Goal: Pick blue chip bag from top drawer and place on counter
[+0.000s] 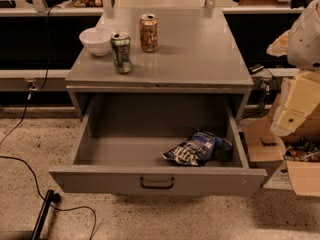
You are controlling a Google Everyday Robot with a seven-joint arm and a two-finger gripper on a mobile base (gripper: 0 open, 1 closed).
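The blue chip bag (196,148) lies crumpled on the floor of the open top drawer (156,178), in its front right corner. The drawer is pulled out from under the grey counter (200,49). My gripper (292,109) hangs at the end of the cream arm at the right edge of the view, right of the cabinet and above a cardboard box. It is well apart from the bag and holds nothing that I can see.
On the counter's left part stand a white bowl (97,40), a green can (121,52) and an orange can (148,32). Cardboard boxes (295,164) sit on the floor to the right. A black cable (30,169) runs over the speckled floor at the left.
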